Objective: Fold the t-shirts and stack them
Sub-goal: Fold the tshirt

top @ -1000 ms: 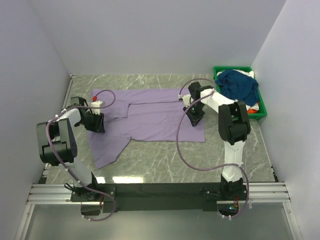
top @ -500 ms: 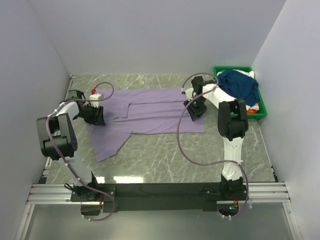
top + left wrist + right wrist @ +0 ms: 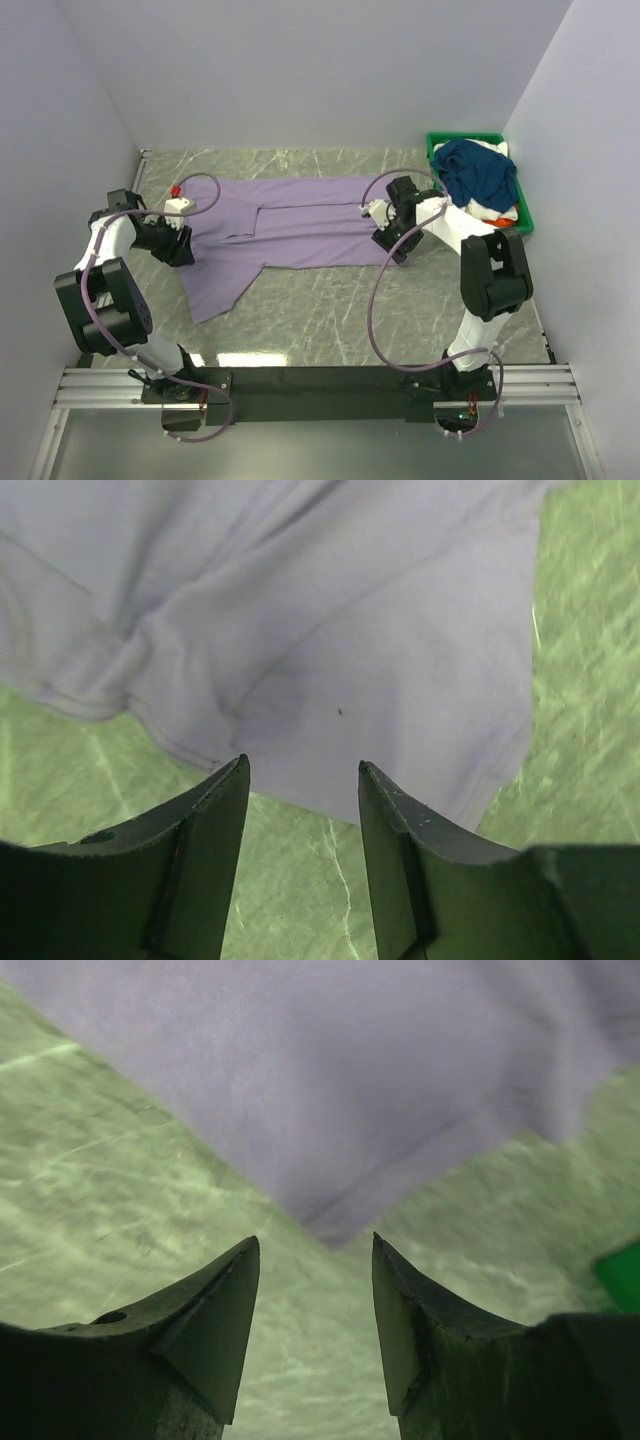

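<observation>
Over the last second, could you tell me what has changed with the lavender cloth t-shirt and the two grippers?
The left gripper and right gripper opened and let go of the light lavender cloth t-shirt; the left drew off leftward. The shirt's near hem shifted away from the arms. The dark navy t-shirt in the green plastic bin did not move.

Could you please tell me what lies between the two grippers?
The light lavender cloth t-shirt, spread flat, spans from left gripper to right gripper in the top view.
</observation>
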Controlling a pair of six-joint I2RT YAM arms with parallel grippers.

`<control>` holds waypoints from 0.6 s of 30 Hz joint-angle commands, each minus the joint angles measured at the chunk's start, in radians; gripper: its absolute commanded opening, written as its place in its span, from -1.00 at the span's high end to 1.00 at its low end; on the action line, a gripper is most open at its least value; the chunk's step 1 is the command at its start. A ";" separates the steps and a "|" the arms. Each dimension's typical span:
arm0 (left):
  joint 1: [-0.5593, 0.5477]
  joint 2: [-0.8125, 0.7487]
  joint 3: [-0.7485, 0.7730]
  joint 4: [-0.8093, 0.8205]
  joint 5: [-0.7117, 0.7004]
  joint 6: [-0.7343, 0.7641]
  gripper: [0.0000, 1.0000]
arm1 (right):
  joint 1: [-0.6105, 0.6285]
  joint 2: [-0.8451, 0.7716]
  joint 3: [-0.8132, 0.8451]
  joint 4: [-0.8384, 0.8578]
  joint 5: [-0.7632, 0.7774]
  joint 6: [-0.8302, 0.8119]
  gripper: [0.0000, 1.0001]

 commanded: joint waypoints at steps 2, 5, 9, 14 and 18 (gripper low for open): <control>0.004 -0.019 -0.031 -0.013 0.019 0.095 -0.07 | 0.011 0.035 -0.055 0.119 0.067 -0.073 -0.11; 0.006 -0.016 -0.045 0.004 -0.002 0.111 -0.07 | 0.014 0.053 -0.075 0.144 0.073 -0.091 -0.11; 0.012 0.004 -0.040 0.008 -0.010 0.120 -0.06 | 0.018 0.087 -0.082 0.136 0.072 -0.099 -0.01; 0.021 0.006 -0.059 0.034 -0.018 0.193 -0.01 | 0.018 0.082 -0.116 0.136 0.064 -0.110 0.51; 0.022 -0.022 -0.138 0.092 -0.045 0.332 0.03 | 0.018 0.081 -0.115 0.126 0.061 -0.108 0.83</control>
